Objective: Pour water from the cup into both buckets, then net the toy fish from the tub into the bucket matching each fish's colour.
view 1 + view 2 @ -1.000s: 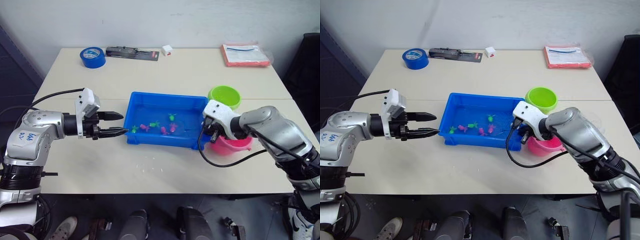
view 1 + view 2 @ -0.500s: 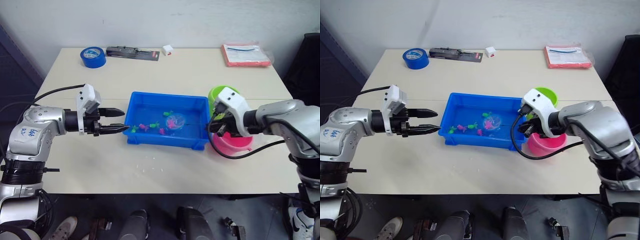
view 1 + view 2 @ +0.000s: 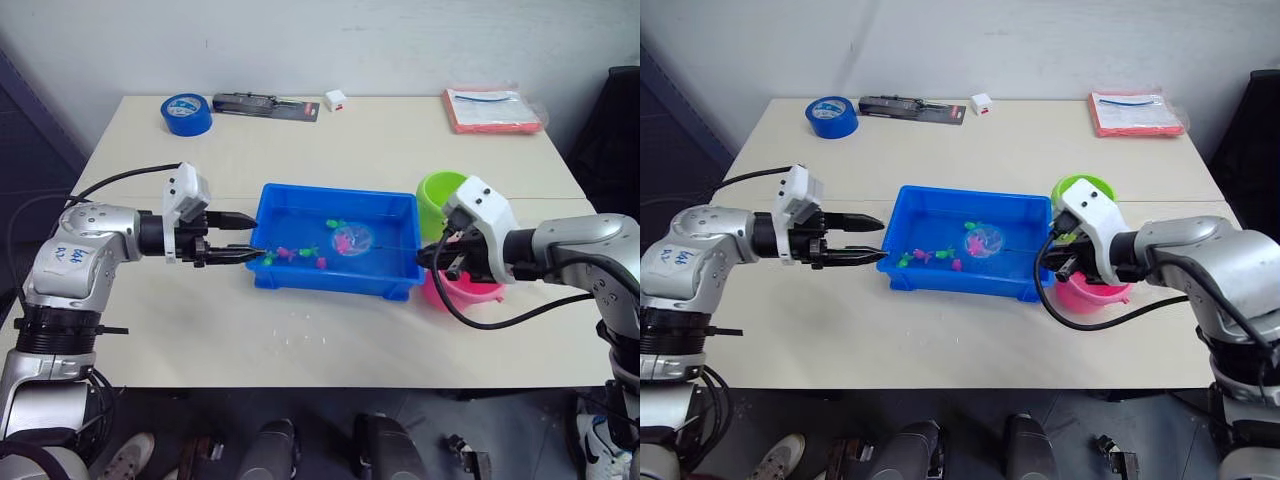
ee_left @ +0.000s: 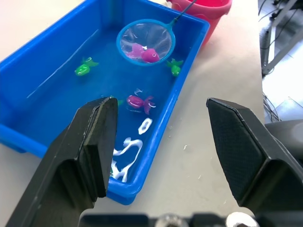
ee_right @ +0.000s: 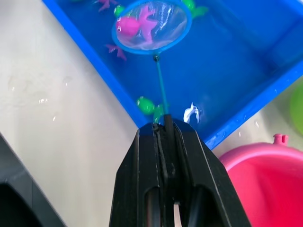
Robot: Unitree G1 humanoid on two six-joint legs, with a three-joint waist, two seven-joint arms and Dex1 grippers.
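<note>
The right hand is clamped tight on the thin handle of the net, and the blue hoop sits out over the middle of the tub with a pink fish lying in its mesh. The tub sits at the centre of the counter, holding water, and more fish are loose in it: a pink one toward its near left, a green one on the far side, another green one along the near wall beside the hoop.

The left hand hovers at the tub's left end, fingers spread apart and holding nothing, tips just at the tub's rim.

Right of the tub stand the two buckets. The pink bucket is the nearer one, just beside the tub's near right corner and partly under the right arm. The green bucket sits behind it, toward the far side.

A few water drops glisten on the counter near the tub's front wall. At the far edge lie a roll of blue tape, a dark flat package, a small white block and a red-edged folder.
</note>
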